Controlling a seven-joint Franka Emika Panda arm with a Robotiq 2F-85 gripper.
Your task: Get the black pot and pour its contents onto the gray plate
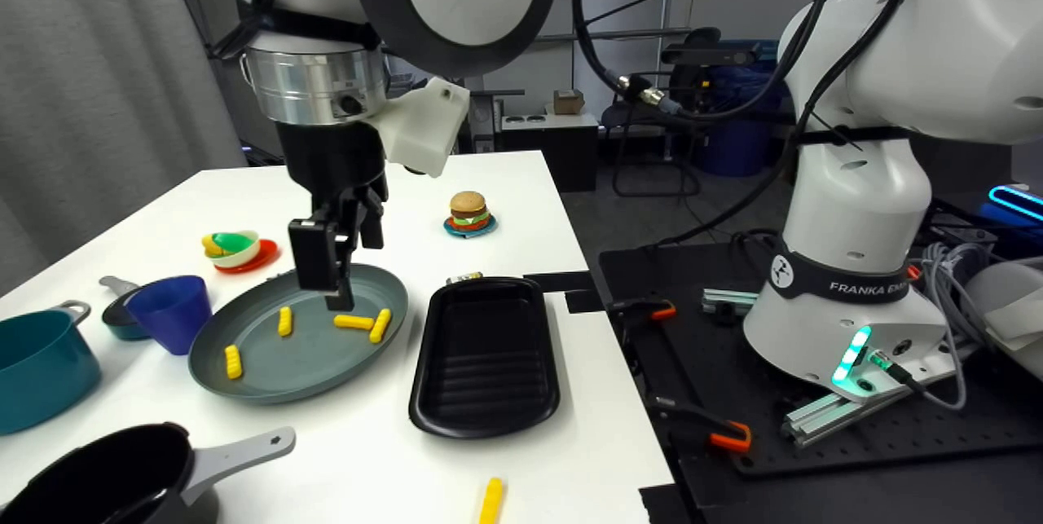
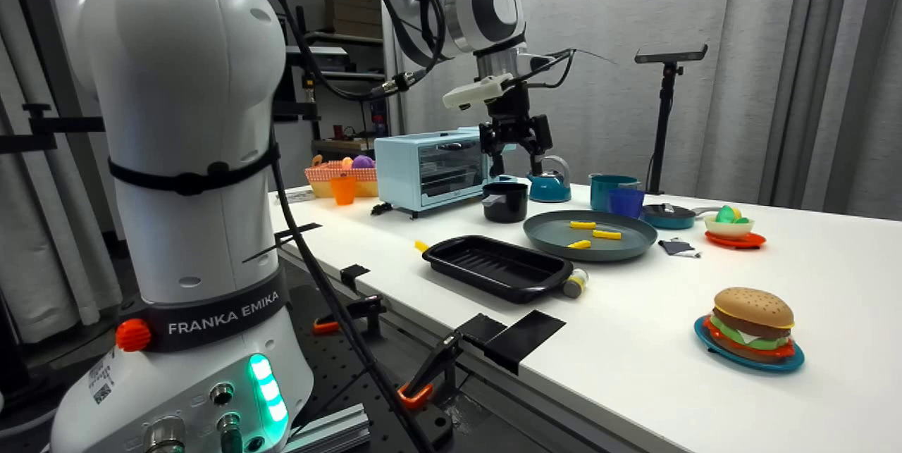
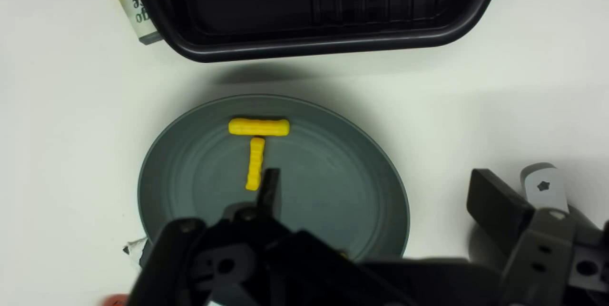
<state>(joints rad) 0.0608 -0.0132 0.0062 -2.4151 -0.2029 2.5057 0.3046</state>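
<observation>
The gray plate (image 1: 310,365) lies on the white table; it also shows in an exterior view (image 2: 546,236) and the wrist view (image 3: 323,187). Several yellow pieces (image 1: 285,321) lie on it. The black pot (image 1: 110,463) stands upright on the table beside the plate, also in an exterior view (image 2: 505,203); what is inside it is hidden. Only its gray handle (image 3: 545,187) shows in the wrist view. My gripper (image 1: 356,265) is open and empty above the table. In the wrist view (image 3: 376,177), one finger overlaps the plate and the other lies near the pot's handle.
A black ridged tray (image 1: 485,361) lies beside the plate, with a small can (image 2: 575,283) against it. A loose yellow piece (image 1: 490,501) lies on the table. A teal pot (image 1: 41,369), blue cup (image 1: 171,314), kettle (image 2: 550,187) and toaster oven (image 2: 430,168) stand around.
</observation>
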